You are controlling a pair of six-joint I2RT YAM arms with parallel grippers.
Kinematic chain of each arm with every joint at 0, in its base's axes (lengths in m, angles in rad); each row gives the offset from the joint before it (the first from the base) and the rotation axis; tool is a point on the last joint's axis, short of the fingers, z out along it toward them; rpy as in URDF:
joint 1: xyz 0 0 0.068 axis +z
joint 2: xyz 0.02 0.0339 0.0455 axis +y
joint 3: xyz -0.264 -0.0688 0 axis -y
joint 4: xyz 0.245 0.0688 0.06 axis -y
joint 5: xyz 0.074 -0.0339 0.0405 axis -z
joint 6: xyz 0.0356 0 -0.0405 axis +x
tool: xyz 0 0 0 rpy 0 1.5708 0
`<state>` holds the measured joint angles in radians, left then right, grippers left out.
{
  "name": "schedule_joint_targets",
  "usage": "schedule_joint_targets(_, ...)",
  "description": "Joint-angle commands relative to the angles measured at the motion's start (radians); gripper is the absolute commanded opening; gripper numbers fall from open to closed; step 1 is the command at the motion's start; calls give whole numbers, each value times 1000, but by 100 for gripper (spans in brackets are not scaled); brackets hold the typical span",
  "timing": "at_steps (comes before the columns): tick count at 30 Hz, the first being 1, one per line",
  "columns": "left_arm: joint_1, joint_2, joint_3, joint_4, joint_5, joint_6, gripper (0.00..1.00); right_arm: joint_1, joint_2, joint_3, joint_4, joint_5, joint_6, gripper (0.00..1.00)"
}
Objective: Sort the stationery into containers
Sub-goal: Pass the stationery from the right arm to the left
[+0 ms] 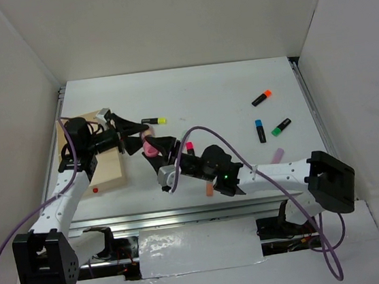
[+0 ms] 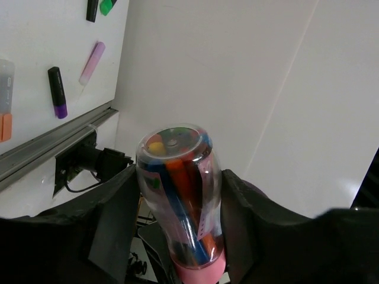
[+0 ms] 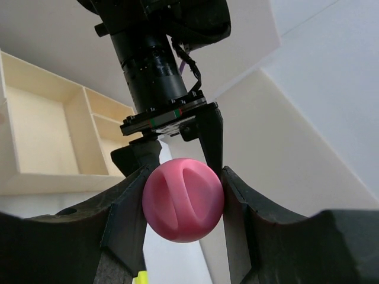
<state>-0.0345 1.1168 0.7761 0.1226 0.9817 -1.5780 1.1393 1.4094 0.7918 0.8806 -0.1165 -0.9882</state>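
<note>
My left gripper point(image 1: 132, 135) is closing on a clear plastic tube point(image 2: 177, 189) packed with coloured pens and held above the table. The tube's round pink cap point(image 3: 182, 199) is clamped in my right gripper point(image 1: 154, 148), so both grippers meet at the tube. The tan wooden tray point(image 1: 107, 168) with a red dot lies under the left arm; its compartments show in the right wrist view point(image 3: 77, 118). Loose markers lie on the table: yellow-capped point(image 1: 154, 121), pink-capped point(image 1: 190, 146), orange-capped point(image 1: 261, 97), blue-capped point(image 1: 260, 131), green-capped point(image 1: 281, 127), pastel pink point(image 1: 276, 154), pastel orange point(image 1: 209, 190) and purple-capped point(image 2: 57, 92).
White walls close in the table at the back and both sides. A metal rail point(image 1: 184, 211) runs along the near edge. The right arm stretches across the table's front middle, with a purple cable point(image 1: 209, 131) looping above it.
</note>
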Motion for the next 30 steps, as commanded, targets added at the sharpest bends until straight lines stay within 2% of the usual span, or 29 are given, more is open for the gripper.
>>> schedule_joint_targets(1,-7,-14,28,64,41,-25,60,11,34,0,139,-18,-59,0)
schedule_joint_targets(4,-5,-18,23,71,43,-25,60,4,69,-17,191,-34,-92,0)
schedule_joint_targets(10,-7,-38,19,78,51,-19,69,-3,91,-19,193,-54,-102,0)
schedule_joint_targets(16,-7,-46,2,100,72,-10,73,-10,94,-26,196,-60,-102,0)
schedule_joint_targets(20,-15,-48,-11,100,83,6,70,-13,92,-34,201,-68,-110,0)
schedule_joint_targets(25,-30,-57,-20,88,86,41,58,-23,95,-39,198,-75,-113,0)
schedule_joint_targets(28,-28,-61,-31,87,90,64,38,-23,94,-46,196,-74,-119,0)
schedule_joint_targets(29,-28,-66,-31,84,87,85,26,-24,88,-49,190,-71,-121,5)
schedule_joint_targets(30,-24,-69,-28,74,84,101,20,-23,85,-54,187,-66,-119,12)
